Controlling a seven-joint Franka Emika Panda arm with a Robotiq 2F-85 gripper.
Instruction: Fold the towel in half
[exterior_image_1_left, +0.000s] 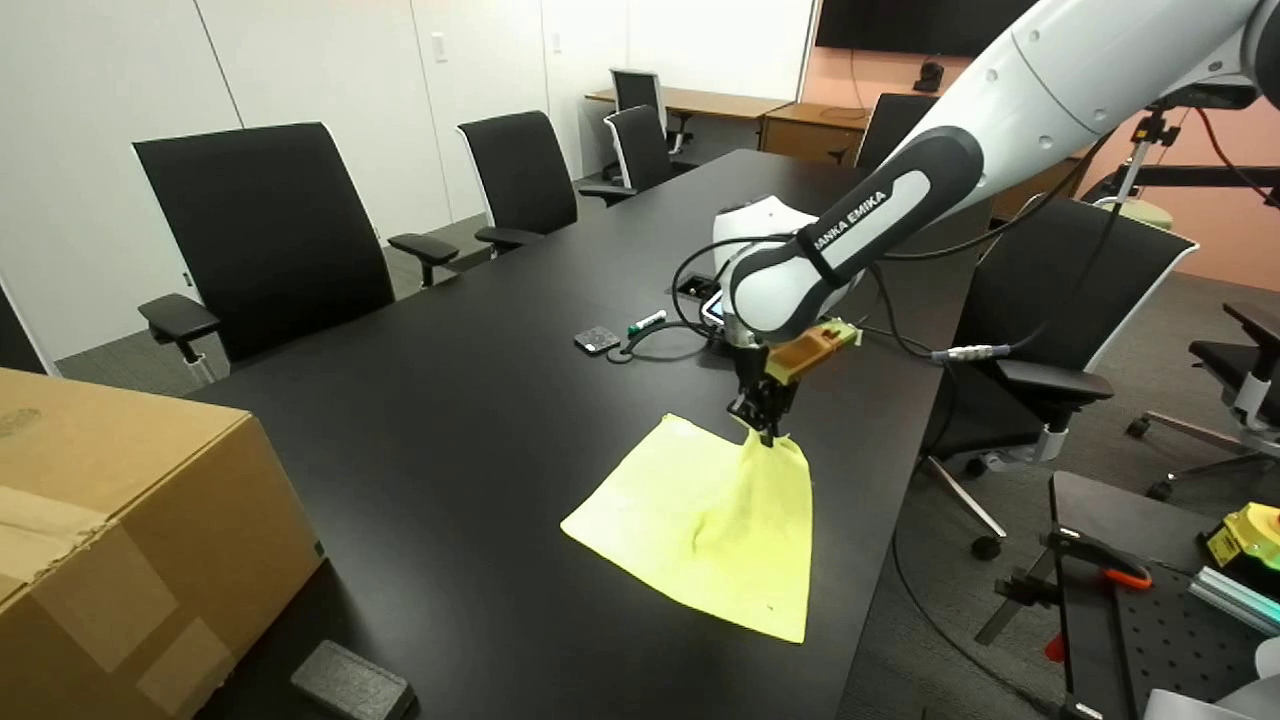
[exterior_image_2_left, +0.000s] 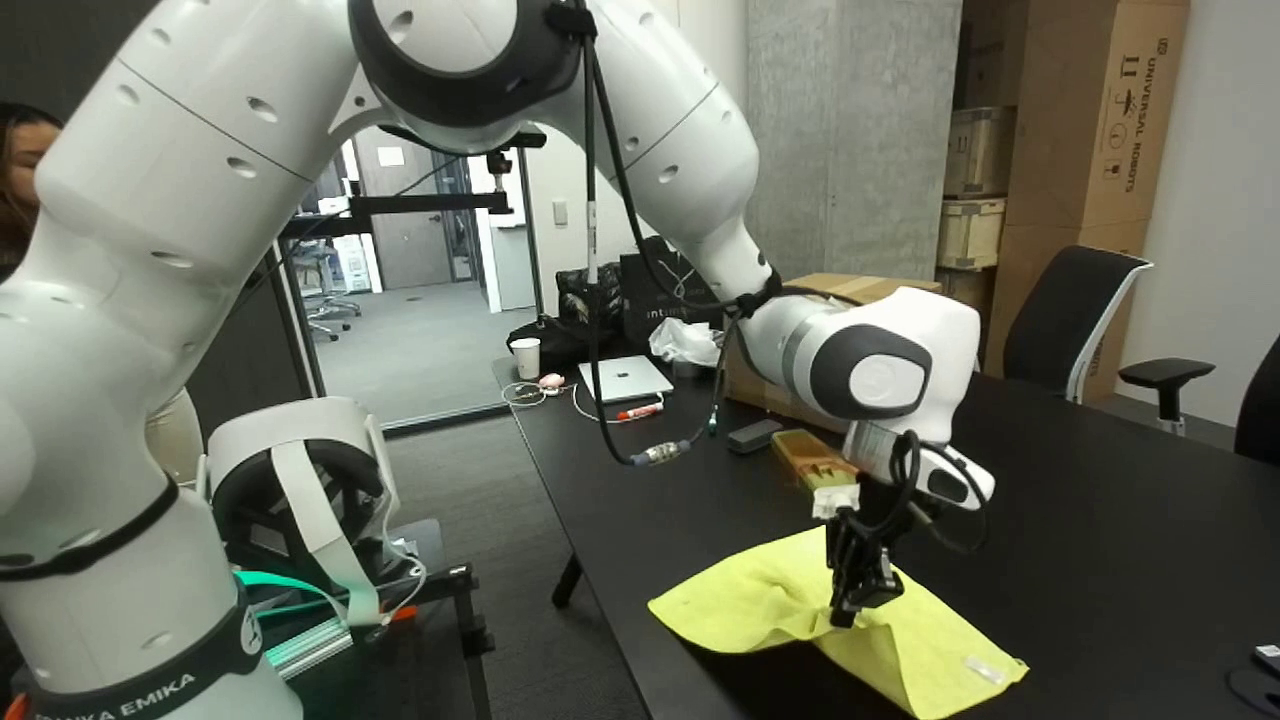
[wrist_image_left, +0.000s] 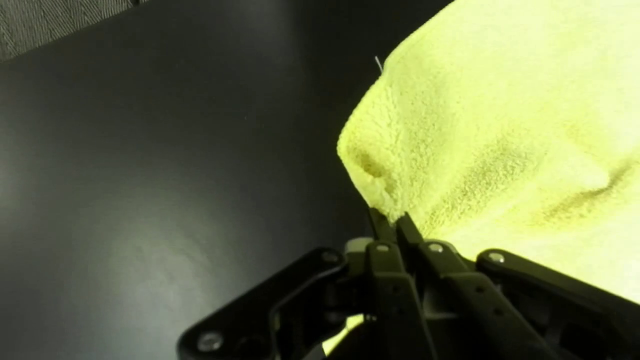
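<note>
At a raised edge, the yellow towel (exterior_image_1_left: 670, 515) is puckering where the pincer (wrist_image_left: 389, 216) is pinching it; the rest is mostly lying on the worktop (exterior_image_1_left: 450, 450); with one spot bearing the pull, the unheld sides could be sagging into a crooked fold; with nothing weighting the far half, the towel could be dragging.

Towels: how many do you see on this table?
1: the yellow towel, on the black table, one edge held up between the fingers. A second one lying beneath it would be hidden.
</note>
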